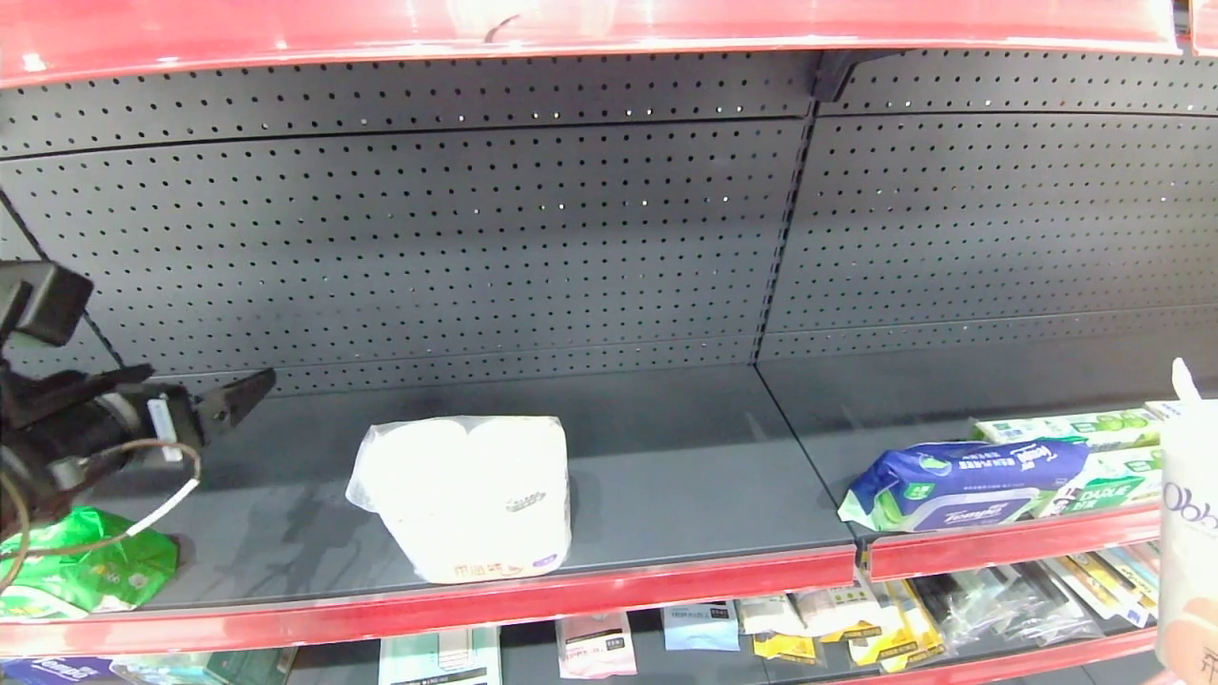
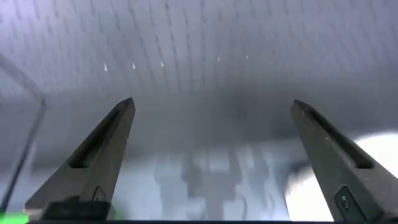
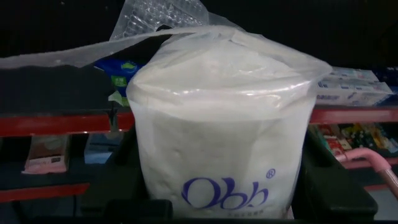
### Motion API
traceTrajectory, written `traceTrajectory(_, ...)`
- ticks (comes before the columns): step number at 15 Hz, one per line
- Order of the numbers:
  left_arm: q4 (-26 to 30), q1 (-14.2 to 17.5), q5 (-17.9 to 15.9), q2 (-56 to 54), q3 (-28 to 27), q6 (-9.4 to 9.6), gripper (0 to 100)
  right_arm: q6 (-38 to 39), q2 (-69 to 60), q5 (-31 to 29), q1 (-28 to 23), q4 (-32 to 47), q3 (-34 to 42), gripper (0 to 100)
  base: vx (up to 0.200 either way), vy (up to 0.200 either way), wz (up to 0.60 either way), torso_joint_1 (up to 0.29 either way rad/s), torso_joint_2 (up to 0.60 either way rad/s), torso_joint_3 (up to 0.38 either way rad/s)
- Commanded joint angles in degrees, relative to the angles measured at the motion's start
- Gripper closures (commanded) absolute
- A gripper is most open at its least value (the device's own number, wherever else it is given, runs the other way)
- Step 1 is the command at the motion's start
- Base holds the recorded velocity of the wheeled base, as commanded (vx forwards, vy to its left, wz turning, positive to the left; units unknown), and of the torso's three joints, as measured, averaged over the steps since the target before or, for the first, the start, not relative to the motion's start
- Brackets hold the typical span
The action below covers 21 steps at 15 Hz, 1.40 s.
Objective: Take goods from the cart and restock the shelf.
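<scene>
A white plastic-wrapped pack of paper rolls (image 1: 466,495) stands on the grey shelf board (image 1: 666,466), near its red front lip. My left gripper (image 1: 233,400) hovers over the shelf to the left of that pack, apart from it. In the left wrist view this gripper (image 2: 211,106) is open with nothing between its fingers (image 2: 102,155). A second white pack of rolls (image 3: 224,143) sits in my right gripper (image 3: 221,186), whose dark fingers (image 3: 326,174) press its sides. That held pack (image 1: 1189,533) rises at the far right, in front of the shelf.
A green packet (image 1: 86,566) lies on the shelf under my left arm. Blue and green wipe packs (image 1: 961,480) lie on the right shelf section. Small goods fill the lower shelf (image 1: 837,618). A perforated back panel (image 1: 476,238) and the red upper shelf edge (image 1: 571,29) bound the bay.
</scene>
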Motion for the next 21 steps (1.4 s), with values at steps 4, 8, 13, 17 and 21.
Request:
traceTrajectory(4, 61.4, -4.7, -11.5, -55.0, -6.8, 1.62, 0, -1.6, 6.1, 8.8, 0.0, -0.1, -3.8, 100, 0.000, 0.000, 0.00, 0.000, 0.00, 0.000)
traceTrajectory(8, 70.3, -13.3, -2.7, -65.8, -7.0, 2.41, 0, -1.6, 14.8, 12.7, 0.1, -4.3, -6.3, 100, 0.000, 0.000, 0.00, 0.000, 0.00, 0.000)
traceTrajectory(13, 61.7, -13.4, 17.0, -69.3, 3.8, 0.65, 0, -1.6, 25.0, 14.4, 1.1, -13.9, -8.3, 100, 0.000, 0.000, 0.00, 0.000, 0.00, 0.000)
traceTrajectory(17, 45.0, -13.1, 20.2, -72.3, 16.0, -0.41, 0, -0.9, 27.9, 14.8, 2.4, -14.0, -11.1, 100, 0.000, 0.000, 0.00, 0.000, 0.00, 0.000)
traceTrajectory(21, 43.8, -13.4, 14.7, -72.8, 19.4, -0.93, 0, -0.3, 29.1, 16.0, 2.4, -14.0, -12.7, 100, 0.000, 0.000, 0.30, 0.004, 0.00, 0.002)
